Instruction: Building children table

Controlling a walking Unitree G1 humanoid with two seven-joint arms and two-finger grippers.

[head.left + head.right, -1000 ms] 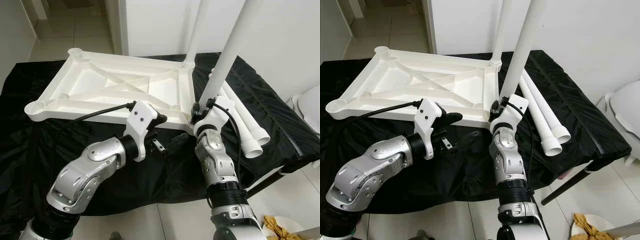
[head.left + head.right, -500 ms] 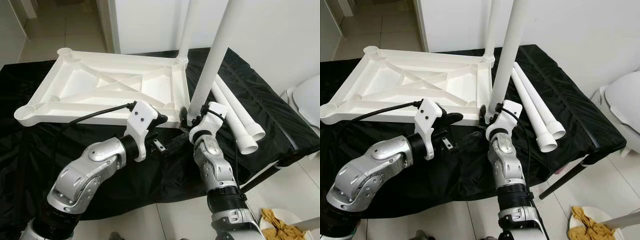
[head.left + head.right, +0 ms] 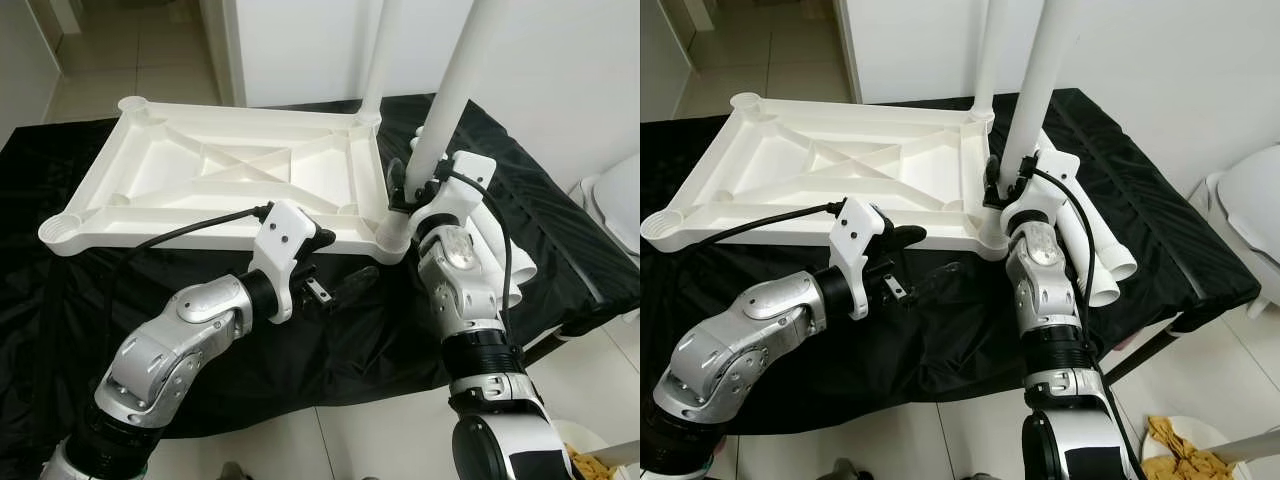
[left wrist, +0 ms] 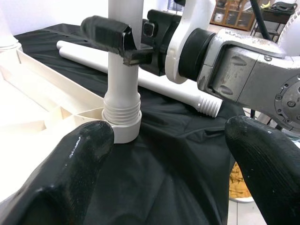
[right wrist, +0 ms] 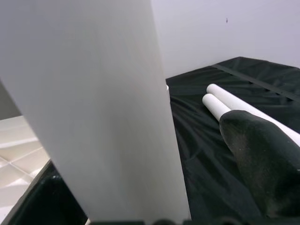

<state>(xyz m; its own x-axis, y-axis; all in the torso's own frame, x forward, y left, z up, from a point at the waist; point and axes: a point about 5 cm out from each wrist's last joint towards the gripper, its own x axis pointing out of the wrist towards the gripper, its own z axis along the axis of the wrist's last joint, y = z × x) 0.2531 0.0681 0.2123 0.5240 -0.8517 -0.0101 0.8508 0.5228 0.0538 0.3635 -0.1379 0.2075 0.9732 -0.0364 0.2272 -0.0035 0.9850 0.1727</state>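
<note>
Left wrist view: my right hand (image 4: 123,44) is open around the upright leg (image 4: 123,89), seated in the tabletop (image 3: 230,180) socket at the bench's right side; twist squarely. Left hand (image 3: 335,288) open, empty.

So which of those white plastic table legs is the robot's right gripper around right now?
The upright white plastic leg at the near right corner of the upturned white tabletop; the right gripper is open around it. Two others lie loose.

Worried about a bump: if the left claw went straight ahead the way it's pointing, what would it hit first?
Probably the upright table leg at its threaded base, which the open right claw surrounds just above; depth is unclear.
</note>
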